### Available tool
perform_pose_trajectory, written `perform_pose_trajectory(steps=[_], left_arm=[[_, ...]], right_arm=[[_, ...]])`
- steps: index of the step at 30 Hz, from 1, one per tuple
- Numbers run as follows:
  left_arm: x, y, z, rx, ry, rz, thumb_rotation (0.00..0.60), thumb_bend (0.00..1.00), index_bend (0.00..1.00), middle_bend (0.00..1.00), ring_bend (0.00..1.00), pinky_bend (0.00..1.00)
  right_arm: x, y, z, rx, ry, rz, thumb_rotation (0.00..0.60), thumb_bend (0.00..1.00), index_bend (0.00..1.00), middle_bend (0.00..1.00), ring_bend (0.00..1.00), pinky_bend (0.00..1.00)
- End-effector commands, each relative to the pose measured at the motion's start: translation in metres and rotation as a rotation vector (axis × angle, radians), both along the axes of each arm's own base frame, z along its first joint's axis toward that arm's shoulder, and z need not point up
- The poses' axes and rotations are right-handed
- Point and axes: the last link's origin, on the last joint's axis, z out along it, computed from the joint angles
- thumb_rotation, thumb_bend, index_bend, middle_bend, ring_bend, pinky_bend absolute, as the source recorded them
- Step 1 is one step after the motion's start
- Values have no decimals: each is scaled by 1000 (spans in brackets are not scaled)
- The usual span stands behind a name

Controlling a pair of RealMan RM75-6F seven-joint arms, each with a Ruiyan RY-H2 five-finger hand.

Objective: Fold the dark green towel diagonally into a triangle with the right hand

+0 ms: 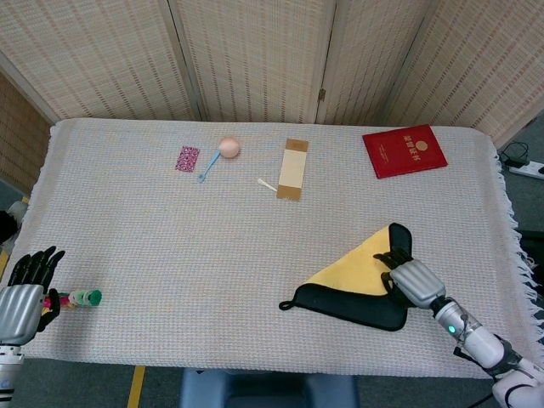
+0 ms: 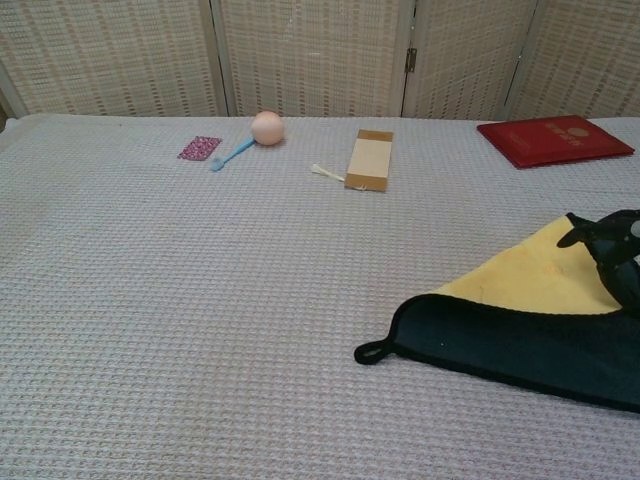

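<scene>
Woven reed screens close off the back of a tabletop [image 1: 170,280] covered in a pale waffle-weave cloth, and the dark green towel with a yellow underside and black binding [image 1: 353,297] lies at its near right, well in front of the red booklet [image 1: 405,150]. Its far corner is turned over toward the near right, baring a yellow triangle whose tip sits under the right robot hand [image 1: 406,276]; the small hanging loop [image 1: 286,303] marks the towel's left corner. The fold line runs from near that loop up and rightward to the raised flap, so the towel stretches left and slightly forward from the right robot hand, which touches it at its right end. That robot hand appears to have its fingers closed on the flap's corner, though in the chest view the grip is partly cut off by the frame edge. To finish the triangle, I judge the corner needs carrying on down to the near right edge and laying flat. The left robot hand [image 1: 24,293] is well apart at the tabletop's near left edge, fingers spread and holding nothing, just beside a small green-and-pink object [image 1: 78,298].
</scene>
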Motion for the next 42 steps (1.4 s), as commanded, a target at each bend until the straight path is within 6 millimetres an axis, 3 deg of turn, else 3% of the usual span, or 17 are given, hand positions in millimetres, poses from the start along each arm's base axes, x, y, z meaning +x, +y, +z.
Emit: perform_pose_trajectory(steps=[1,8,24,37,42], left_arm=[[0,0,0,-1,1,-2,600,849,0,60,0,0],[1,-1,0,1,-2,-3,600,848,0,60,0,0],[1,-1,-4,-9,2,-2,600,845,0,60,0,0],[2,-1,-4,-10,1,-1,600,839,0,61,0,0],[1,-1,-3,-7,-1,0,600,837,0,60,0,0]], right_arm=[[-2,9,-3,26,-1,-5,600,470,608,130,106,0],[-4,19,-10,63,14,9,600,470,607,130,107,0],[-11,48,-1,93,24,-17,600,470,607,130,107,0],[-18,50,-7,99,42,-36,600,469,607,121,107,0],[-20,54,-4,117,70,-43,600,469,464,77,76,0]])
